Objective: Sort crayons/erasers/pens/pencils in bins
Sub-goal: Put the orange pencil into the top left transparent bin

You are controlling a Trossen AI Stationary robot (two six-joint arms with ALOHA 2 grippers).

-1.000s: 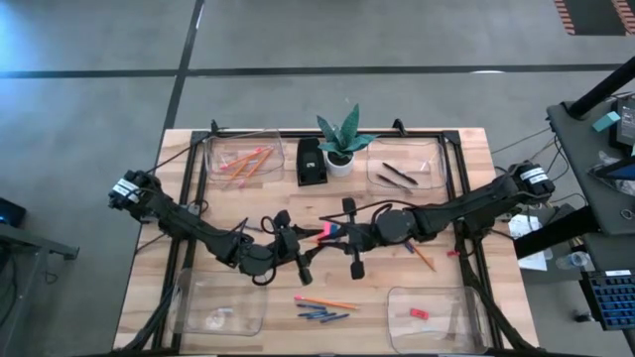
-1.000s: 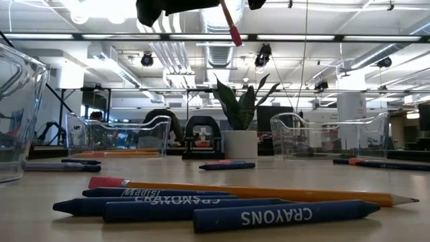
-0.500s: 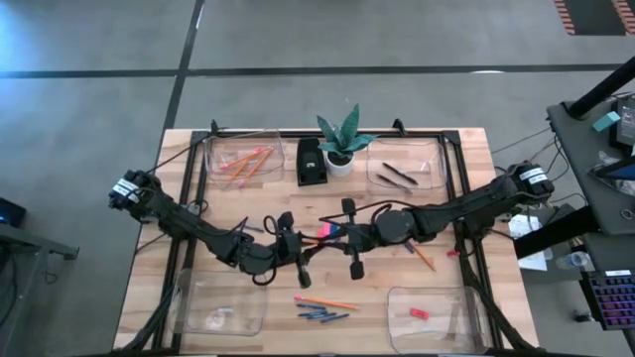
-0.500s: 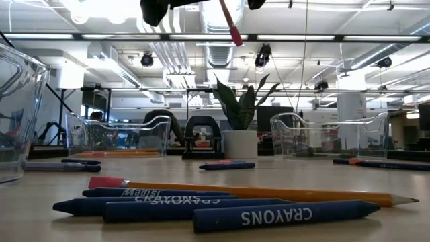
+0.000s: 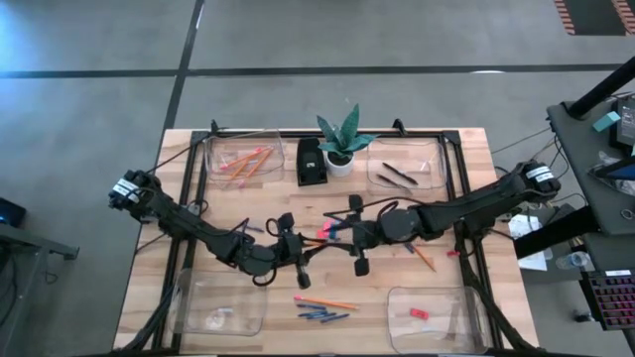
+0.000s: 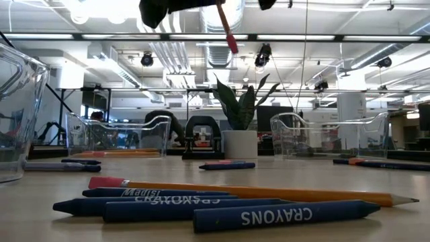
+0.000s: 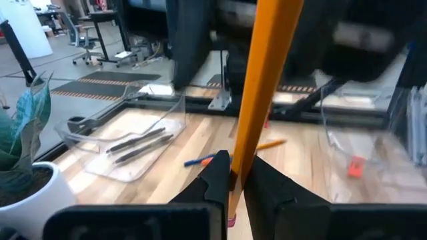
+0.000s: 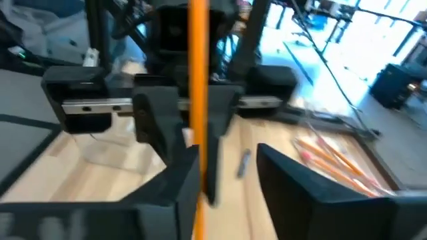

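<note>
On the wooden table point(image 5: 466, 169), four clear bins sit at the corners: the far-left bin point(image 5: 241, 159) holds orange pencils point(image 5: 248, 160), the far-right bin point(image 5: 407, 166) holds dark pens point(image 5: 397, 177), the near-left bin point(image 5: 218, 307) looks almost bare, and the near-right bin point(image 5: 437, 315) has a red eraser point(image 5: 419, 313). Between the far bins stand a small black box point(image 5: 312, 161) and a potted plant point(image 5: 340, 144). Beyond the table, grey floor with dark lines; the low view looks into a workshop with ceiling lights and pipes.

Just nearer than both grippers, loose on the wood, lie an orange pencil point(image 6: 255, 191) and a cluster of blue crayons point(image 6: 222, 208). Another loose pencil point(image 5: 424, 257) lies just beyond the right gripper's side, by the right arm.

Left gripper point(image 5: 295, 248), mid-table: fingers point(image 7: 217, 177) clenched on one orange pencil point(image 7: 261, 93), gripping it near its pink eraser end. It's up in the air, well above the wood, as the low view shows.

Right gripper point(image 5: 357, 236), facing the left one, just beside it: its fingers point(image 8: 283, 177) stand apart, one on each side of that same pencil, one finger close along the shaft, the other clear of it. Its grip looks released.
</note>
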